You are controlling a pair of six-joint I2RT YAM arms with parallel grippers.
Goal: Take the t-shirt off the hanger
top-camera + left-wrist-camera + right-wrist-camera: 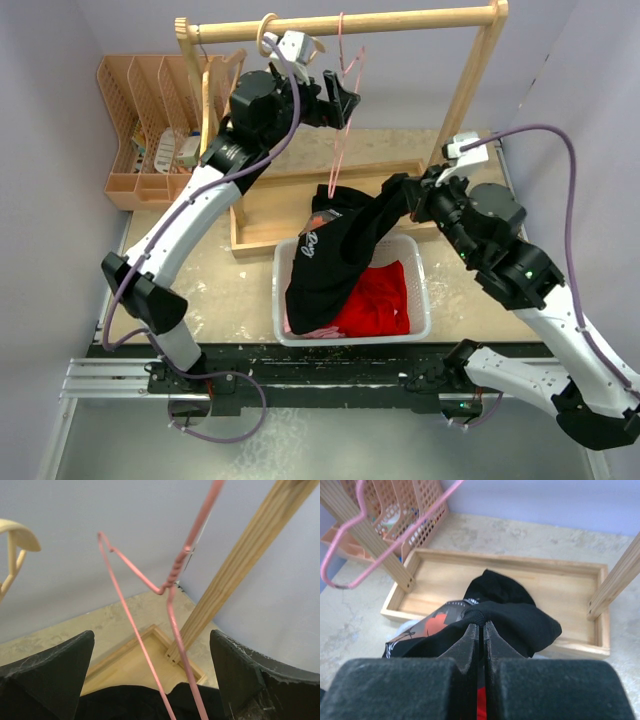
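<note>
Currently the wooden rack (340,22) is standing beyond both grippers, its top rail running above the left fingers and one upright (240,565) rising just to the right of them in the left wrist view. The rack's tray base (560,587) is lying beyond and below the right fingertips.

The white basket (420,300) is sitting below and to the near side of the right fingers, holding a red garment (378,300).

The black t-shirt (325,265) is draping from the right fingertips down over the basket's far rim and into the basket. Its upper end is reaching up to the right gripper, off to the right of the hanger. In the right wrist view the fabric (520,615) is bunching directly ahead of the fingertips.

The pink wire hanger (343,40) is hanging from the top rail. Its twisted neck (176,571) is showing above the left fingers, and its two wires are passing down between them into black fabric (130,702) below; whether the shirt is fully off the wire cannot be told.

The left gripper (345,100) is holding its fingers (50,675) spread wide on either side of the wires, touching neither.

The right gripper (405,195) is keeping its fingers (467,642) pressed together, pinching a fold of the t-shirt at the tips.

An orange desk organizer (150,110) is standing well to the left of the left fingers.
</note>
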